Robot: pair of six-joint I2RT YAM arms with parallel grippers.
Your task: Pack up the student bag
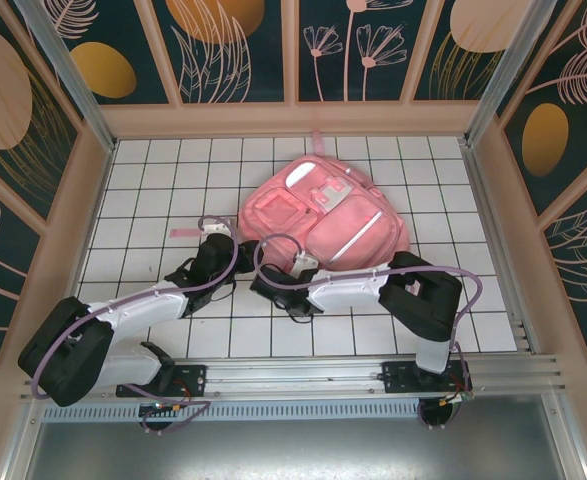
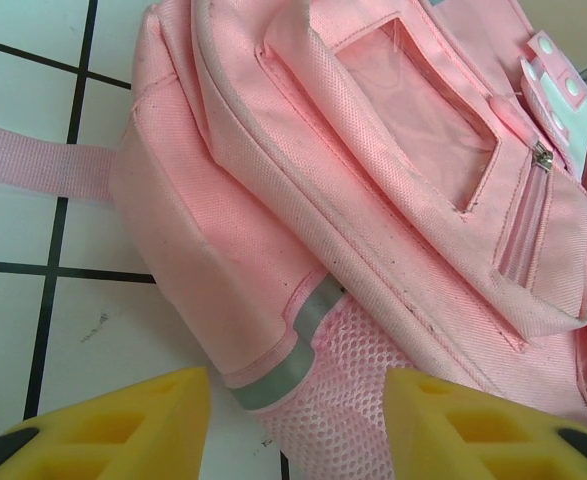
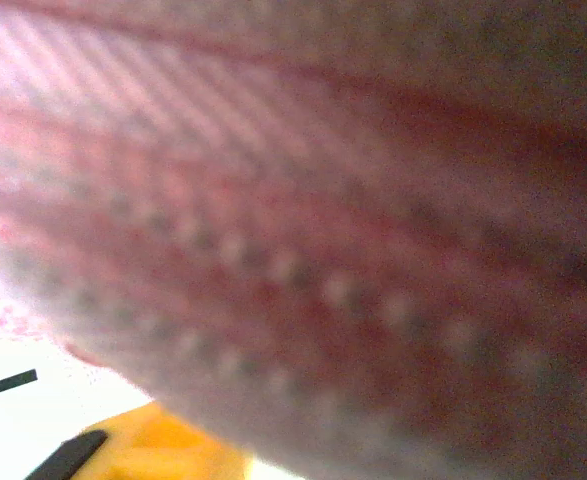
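Two arms reached across a white tiled table [image 1: 153,200] walled by flowered panels [image 1: 233,40]. The bag [image 1: 323,215] lay flat mid-table. At its corner the left gripper [image 2: 295,400] gaped; the right gripper [image 1: 295,268] sat close against fabric, jaws unreadable.

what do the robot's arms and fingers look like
Both the left arm and right arm have white links with bulky black joints, and a lilac cable loops along each. The fingers are bright yellow blocks with moulded recesses and black strips.
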